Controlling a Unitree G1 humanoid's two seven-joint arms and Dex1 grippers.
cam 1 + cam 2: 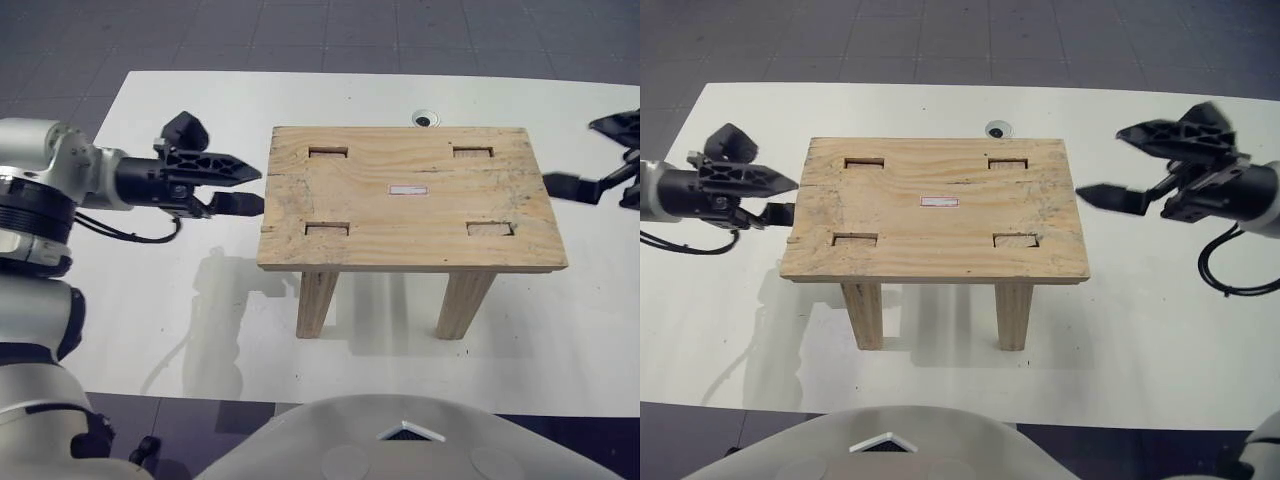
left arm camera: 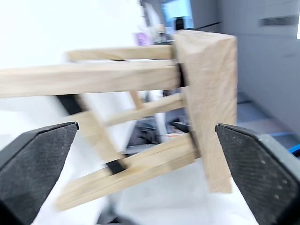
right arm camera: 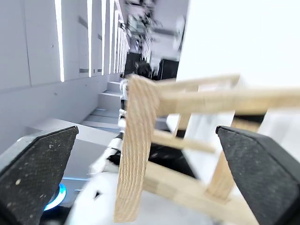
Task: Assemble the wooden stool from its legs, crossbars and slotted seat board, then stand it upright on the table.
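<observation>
Standing upright on the white desk (image 1: pixel 150 290), the stool (image 1: pixel 400 200) is in one piece, with its seat (image 1: pixel 940 235) on top and level. Four slots (image 1: pixel 328 152) are cut in the seat, one near each corner, and a small white label (image 1: pixel 407 189) sits at its middle. Two front legs (image 1: pixel 317 303) reach down to the desk, and the left wrist view shows crossbars (image 2: pixel 97 133) running between the legs under the seat. The left claw (image 1: pixel 257 189) is released, its fingers (image 2: pixel 37 154) spread and pointing at the seat's left edge. It is just beside the wood, and I cannot tell whether a tip touches it. The right claw (image 1: pixel 1100 162) is released too and gapes wide. It hangs off the seat's right edge, apart from it, with nothing between its fingers (image 3: pixel 42 159). A round grommet (image 1: pixel 426 119) is set in the desk just behind the stool.
</observation>
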